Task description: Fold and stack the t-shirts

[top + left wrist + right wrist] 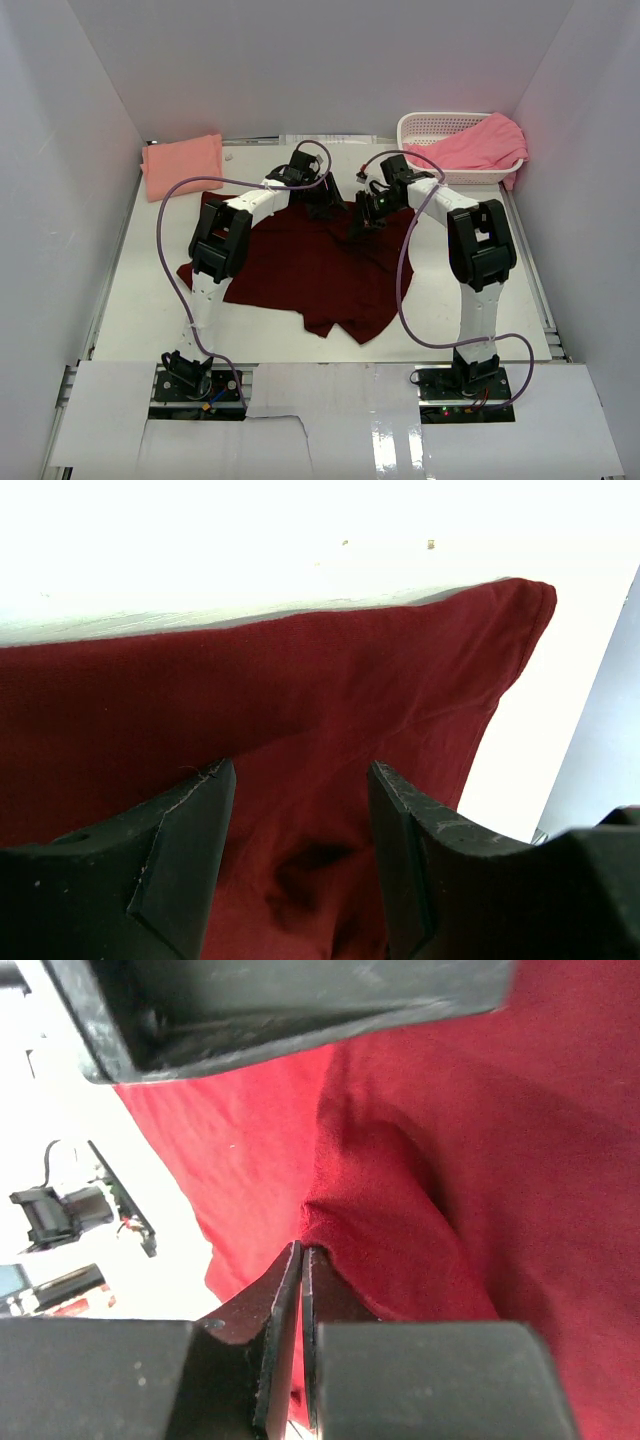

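R gripper (302, 1256) pinching maroon t-shirt (520, 1140) fold tight; L gripper (300, 770) spread wide, empty, just over same shirt.

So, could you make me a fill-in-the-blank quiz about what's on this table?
The pink t-shirt lies draped over the white ____.
The salmon t-shirt sits folded at the table 's far ____ corner.
The right end effector is ____ on a fold of the maroon t-shirt.
The left end effector has its jaws ____.
Missing: basket, left, shut, open.
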### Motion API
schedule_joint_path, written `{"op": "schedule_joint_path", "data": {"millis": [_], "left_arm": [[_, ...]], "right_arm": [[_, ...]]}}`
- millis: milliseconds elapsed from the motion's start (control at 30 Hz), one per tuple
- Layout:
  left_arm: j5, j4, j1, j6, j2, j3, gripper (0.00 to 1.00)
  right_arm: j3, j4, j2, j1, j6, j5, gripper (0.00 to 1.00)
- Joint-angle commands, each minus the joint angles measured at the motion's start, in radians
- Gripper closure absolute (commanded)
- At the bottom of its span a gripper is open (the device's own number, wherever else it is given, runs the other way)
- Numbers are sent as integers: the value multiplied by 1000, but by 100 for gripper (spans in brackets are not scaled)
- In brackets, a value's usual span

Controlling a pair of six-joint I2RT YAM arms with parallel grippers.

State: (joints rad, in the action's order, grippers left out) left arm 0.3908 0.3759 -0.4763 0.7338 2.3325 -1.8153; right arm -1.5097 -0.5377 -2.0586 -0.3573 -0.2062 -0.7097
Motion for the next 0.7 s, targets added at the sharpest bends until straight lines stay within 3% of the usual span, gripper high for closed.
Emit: {"op": "schedule_joint_path", "data": {"millis": [0,267,300,333,433,567,667], "left_arm": [[-1,38,-2,-5,10,10,34],[-7,41,-2,-5,10,13,33],[-6,40,-4,-4,11,14,34],[-6,40,-2,-4,10,14,34],[-4,40,-2,-2,11,14,34],[-9,41,-2,-5,10,19,33],[-13,44,-1,-7,7,19,33]], "right_arm": [[41,41,44,-18,-25,-79,92],[140,114,77,-58,-108,-129,92],[155,139,81,-61,-130,-167,89],[178,206,92,-63,-197,-192,79],[256,307,120,-68,-307,-272,68],[289,422,149,-71,-393,-330,67],[267,412,178,-69,-395,-315,66]]}}
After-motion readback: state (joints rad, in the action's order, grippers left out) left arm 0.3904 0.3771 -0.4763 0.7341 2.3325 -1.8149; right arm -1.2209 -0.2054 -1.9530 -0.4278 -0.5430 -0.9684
